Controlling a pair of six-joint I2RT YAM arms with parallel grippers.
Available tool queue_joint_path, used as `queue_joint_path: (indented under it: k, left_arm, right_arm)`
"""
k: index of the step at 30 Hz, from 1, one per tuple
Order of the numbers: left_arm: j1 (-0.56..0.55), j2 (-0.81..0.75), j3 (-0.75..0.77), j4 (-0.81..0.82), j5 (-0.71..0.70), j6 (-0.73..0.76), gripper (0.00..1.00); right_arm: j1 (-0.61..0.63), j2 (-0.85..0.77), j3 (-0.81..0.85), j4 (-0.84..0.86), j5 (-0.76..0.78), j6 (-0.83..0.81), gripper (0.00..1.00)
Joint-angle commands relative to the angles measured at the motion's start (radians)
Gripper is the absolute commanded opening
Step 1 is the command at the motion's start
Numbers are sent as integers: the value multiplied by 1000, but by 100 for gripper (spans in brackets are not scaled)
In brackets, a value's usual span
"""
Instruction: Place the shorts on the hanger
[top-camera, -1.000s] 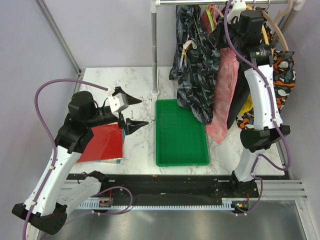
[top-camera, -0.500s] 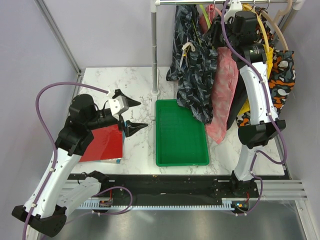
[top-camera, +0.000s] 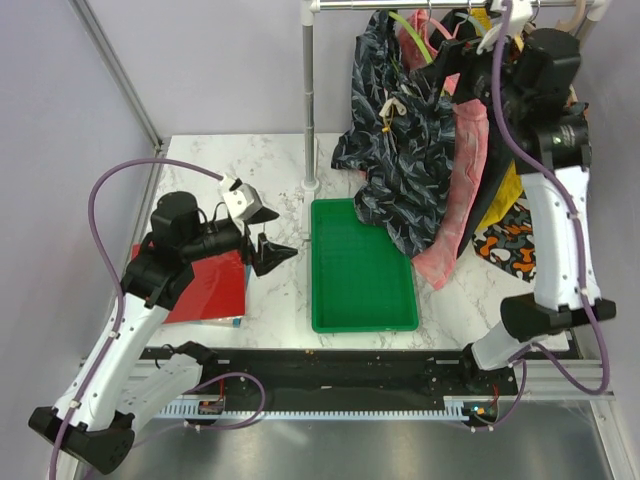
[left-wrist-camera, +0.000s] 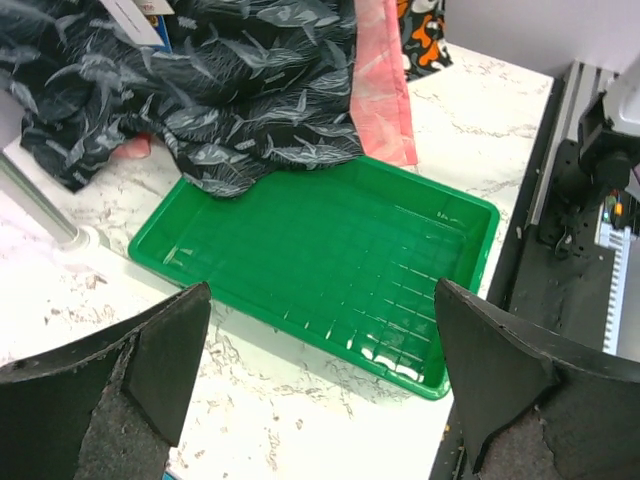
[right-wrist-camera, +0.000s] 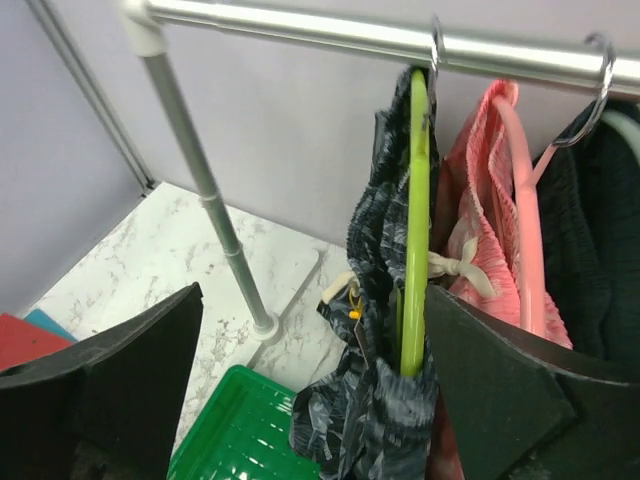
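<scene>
The shorts (right-wrist-camera: 372, 250) hang from the green hanger (right-wrist-camera: 416, 220), whose hook is over the rail (right-wrist-camera: 300, 25) at the back of the desk (top-camera: 270, 170). They sit just left of a pink garment (right-wrist-camera: 480, 200). The fabric looks bunched along one arm of the hanger, not spread evenly, and it droops towards the desk.

The right gripper (top-camera: 447, 70) is up beside the rail, spread wide and holding nothing. In its wrist view the hanger shows between the two fingers but apart from them. The left gripper (left-wrist-camera: 322, 290) is just as wide and just as empty, high over the desk beside a red book (top-camera: 205, 285).

The main risk, as I judge it, is the lopsided load. If the weight sits to one side, the hanger may tip and the shorts may slide off (straight down towards the tray). The right gripper is also close enough that drawing away carelessly could catch the cloth or the cream drawstring (top-camera: 390, 105). That would tug the hanger along the rail or lift its hook off. A swinging hanger could tangle with the pink garment too.

The green tray (top-camera: 318, 290) is the only container, and nothing lies on its ribbed floor. The hem of the shorts hangs over its far corner, though I cannot tell whether it touches the rim.
</scene>
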Motion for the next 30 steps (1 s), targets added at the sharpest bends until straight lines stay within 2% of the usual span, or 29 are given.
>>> queue_joint_path:
  k: [1, 3, 7, 10, 13, 16, 23, 26, 30]
  left_arm:
    - [43, -7, 9, -5, -47, -126, 99]
    - [75, 28, 69, -62, -60, -119, 99]
    - [143, 91, 224, -280, -147, -76, 99]
    - [169, 99, 270, -398, -190, -38, 99]
    - [186, 73, 217, -441, -265, -18, 99]
    - [202, 32, 149, -472, -430, -63, 99]
    - [256, -77, 37, -498, -566, -74, 99]
    - [268, -84, 46, -509, -593, -91, 99]
    - [268, -71, 80, -530, -633, -79, 99]
  right_arm:
    - [2, -174, -86, 14, -78, -76, 98]
    - [2, -224, -155, 6, -120, -109, 98]
    - [2, -367, -292, -28, -173, -174, 98]
    - [0, -464, -422, -77, -175, -189, 98]
    - [2, -562, -575, -109, -175, -214, 98]
    - [2, -655, -739, -131, -164, -225, 98]
    - [2, -804, -1081, -123, -134, -228, 98]
    - [2, -823, -1158, -91, -125, -225, 98]
    - [2, -792, -1183, -85, -112, -239, 98]
